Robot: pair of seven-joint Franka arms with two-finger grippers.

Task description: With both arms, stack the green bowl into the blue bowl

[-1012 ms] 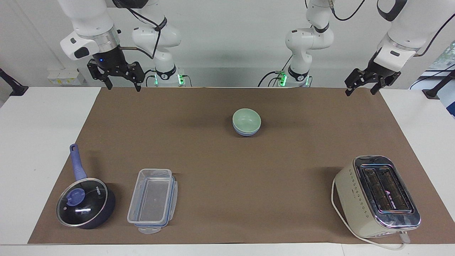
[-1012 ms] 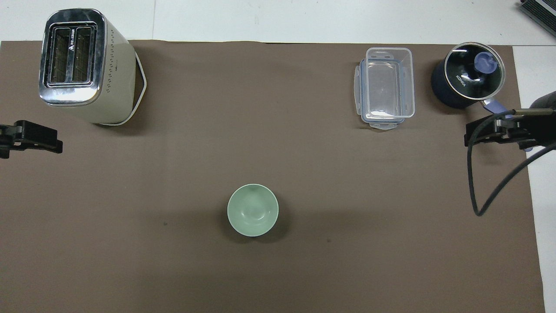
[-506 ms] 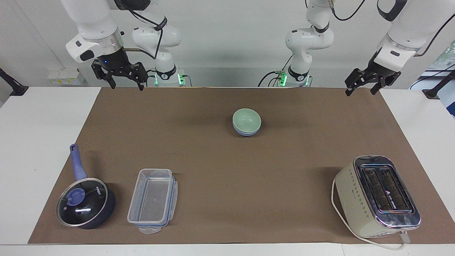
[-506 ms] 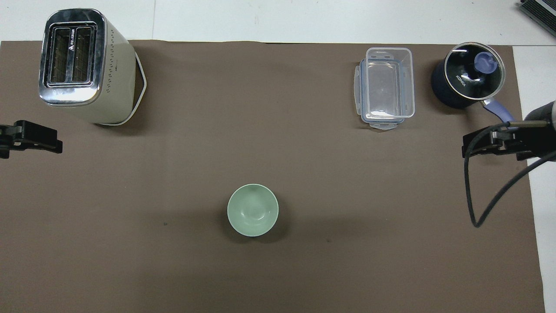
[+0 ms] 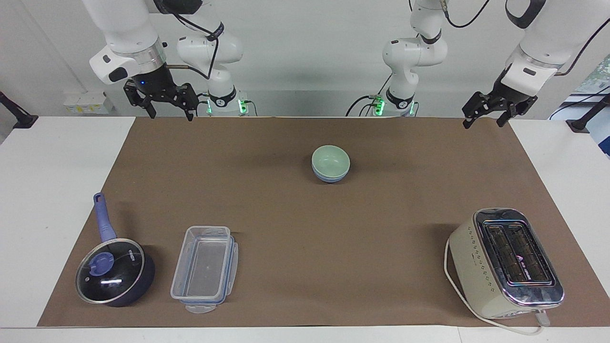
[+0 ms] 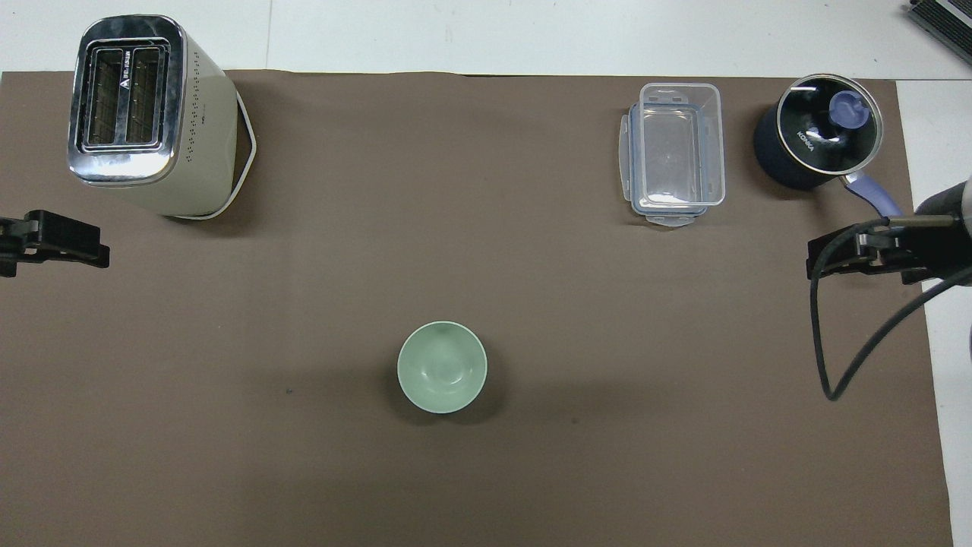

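The green bowl [image 5: 330, 160] sits nested inside the blue bowl [image 5: 329, 178], whose rim shows only as a thin band under it in the facing view; from overhead the green bowl [image 6: 442, 367] hides the blue one completely. The pair stands near the middle of the brown-covered surface [image 5: 305, 267], on the half nearer the robots. To my eye the stacking looks done, so whatever move comes next is a matter of the arms parking rather than reaching.

Reading the overhead view as a clock face centred on the stacked bowls, the left end effector [image 6: 53, 241] hangs at about ten o'clock, over the edge of the surface just nearer the robots than the toaster [image 6: 148, 114]. The right end effector [image 6: 873, 254] hangs at about two o'clock, over the other edge, near the saucepan [image 6: 820, 140] and its handle. Both are well apart from the bowls and raised in the air. Neither arm is clearly the nearer; the bowls lie roughly midway between them, and being round they offer no long axis to line up with.

In the facing view the left end effector [image 5: 486, 114] has its fingers spread and holds nothing. The right end effector [image 5: 167, 105] is likewise spread wide and empty. The clear plastic container [image 5: 205, 269] stands beside the saucepan, far from the bowls and out of the way.
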